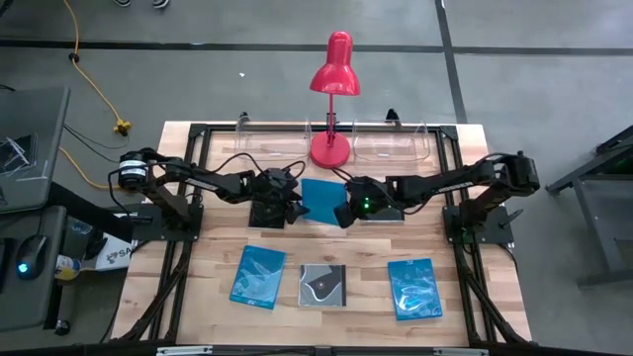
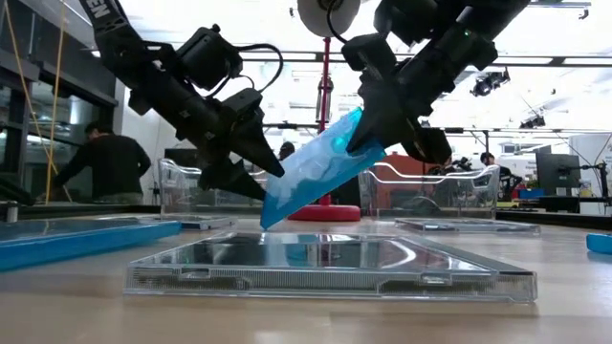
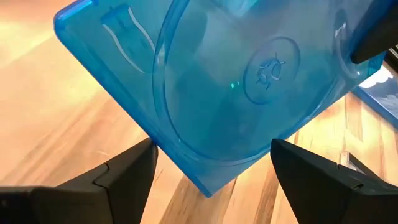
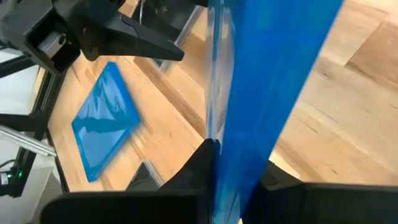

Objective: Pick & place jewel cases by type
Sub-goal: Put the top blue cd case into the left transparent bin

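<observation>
The right end effector (image 2: pixel 368 134) is pinching the top edge of a plain blue case (image 2: pixel 316 169) and holding it up in the air, over the middle of the table (image 1: pixel 188 287). The case hangs tilted, with its low corner pointing down at the left end effector (image 3: pixel 211 163). That one is wide open, with a finger on each side of the low corner, not touching it. So the right arm is the one to carry it away next, I think. Three more cases lie flat at the front: a blue patterned case (image 1: pixel 258 276), a dark case with a white swirl (image 1: pixel 323 285), and another blue case (image 1: pixel 414 288). I can't read any words on them.
</observation>
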Motion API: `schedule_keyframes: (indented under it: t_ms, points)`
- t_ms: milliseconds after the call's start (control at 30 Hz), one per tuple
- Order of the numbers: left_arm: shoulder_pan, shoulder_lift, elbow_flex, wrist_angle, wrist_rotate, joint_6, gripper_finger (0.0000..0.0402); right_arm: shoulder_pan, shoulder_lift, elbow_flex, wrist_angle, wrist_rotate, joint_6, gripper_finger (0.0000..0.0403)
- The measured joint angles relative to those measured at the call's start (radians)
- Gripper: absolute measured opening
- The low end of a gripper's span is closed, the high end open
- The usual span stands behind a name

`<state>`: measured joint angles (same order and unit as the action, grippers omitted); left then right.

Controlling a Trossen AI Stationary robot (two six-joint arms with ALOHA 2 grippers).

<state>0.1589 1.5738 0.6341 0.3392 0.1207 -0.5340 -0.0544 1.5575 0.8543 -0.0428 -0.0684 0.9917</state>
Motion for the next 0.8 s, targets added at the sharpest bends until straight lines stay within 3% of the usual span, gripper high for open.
schedule_keyframes:
  t_ms: [800]
  points:
    - [0.015, -0.003, 0.007, 0.008, 0.104, 0.105, 0.0305, 0.004, -0.294, 0.000, -0.163, 0.025, -0.052, 0.0019]
